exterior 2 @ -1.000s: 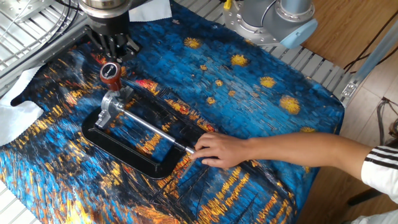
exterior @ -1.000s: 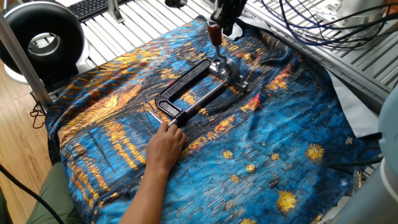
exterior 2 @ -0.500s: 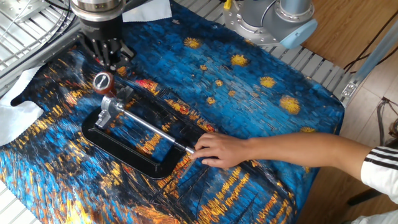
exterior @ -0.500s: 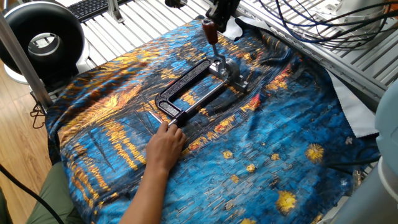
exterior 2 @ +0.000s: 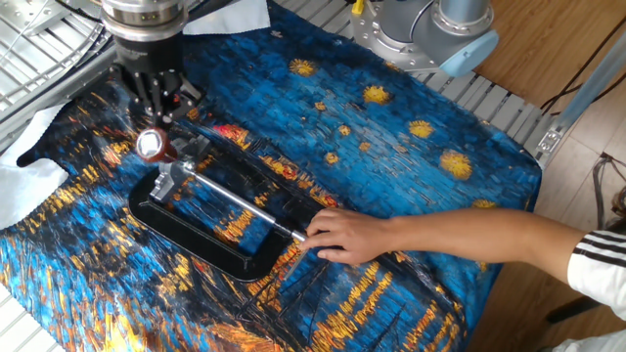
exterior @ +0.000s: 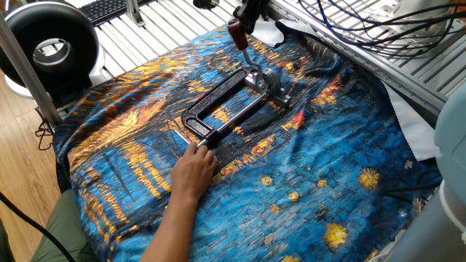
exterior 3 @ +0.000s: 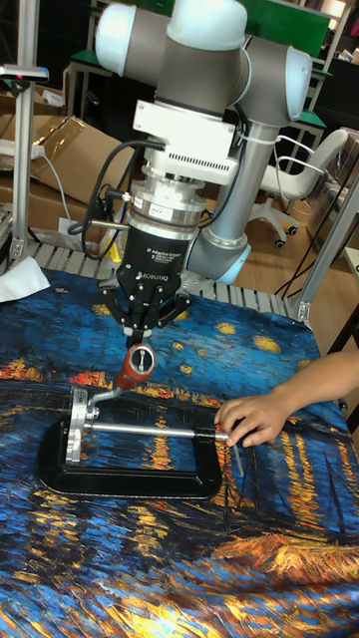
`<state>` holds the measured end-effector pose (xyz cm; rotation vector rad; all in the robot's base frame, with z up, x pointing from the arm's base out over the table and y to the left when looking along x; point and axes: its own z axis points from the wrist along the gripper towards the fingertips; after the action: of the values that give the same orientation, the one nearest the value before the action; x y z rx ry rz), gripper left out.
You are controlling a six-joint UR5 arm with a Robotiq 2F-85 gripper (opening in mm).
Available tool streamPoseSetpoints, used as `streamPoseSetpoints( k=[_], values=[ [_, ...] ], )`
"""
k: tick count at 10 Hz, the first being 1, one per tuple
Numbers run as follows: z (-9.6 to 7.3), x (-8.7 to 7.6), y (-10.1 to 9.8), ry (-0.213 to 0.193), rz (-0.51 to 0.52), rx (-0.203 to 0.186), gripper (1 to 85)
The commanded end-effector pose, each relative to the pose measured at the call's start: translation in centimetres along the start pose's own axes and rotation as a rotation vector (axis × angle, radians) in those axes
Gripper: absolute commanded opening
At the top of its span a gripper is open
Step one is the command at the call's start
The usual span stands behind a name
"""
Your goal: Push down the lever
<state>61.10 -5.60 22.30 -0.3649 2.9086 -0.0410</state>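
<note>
The lever [exterior 3: 135, 367] is a slim silver arm with a dark red tip, hinged at the left end of the black clamp frame [exterior 3: 130, 483]. It leans over toward the frame's long bar, with its tip [exterior 2: 154, 147] between the frame's ends. My gripper [exterior 3: 148, 321] hangs just above and behind the tip with its fingers drawn together, pressing against the red tip rather than gripping around it. In one fixed view the lever [exterior: 239, 36] tilts to the upper left under my gripper [exterior: 247, 14]. The clamp frame [exterior: 215, 93] lies flat on the cloth.
A person's hand [exterior 2: 342, 235] holds the clamp's screw end [exterior: 198, 142] down on the blue and orange painted cloth [exterior: 313, 182]. Cables [exterior: 349, 22] hang over the metal slats behind. A black round fan [exterior: 47, 47] stands at the far left.
My gripper has moved toward the clamp frame's long bar, and the lever's red tip has swung with it from nearly upright to leaning that way. The hand and frame stay put.
</note>
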Motion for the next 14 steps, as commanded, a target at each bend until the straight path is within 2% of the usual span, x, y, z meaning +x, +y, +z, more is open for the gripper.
streamPoseSetpoints(
  k=[1,5,14],
  values=[
    [0.7,-1.6,0.0,-0.046,-0.03,0.002,1.0],
    [1.7,-2.6,-0.1,-0.071,-0.04,0.003,1.0],
    [5.2,-4.4,-0.4,-0.116,-0.054,0.02,1.0]
  ],
)
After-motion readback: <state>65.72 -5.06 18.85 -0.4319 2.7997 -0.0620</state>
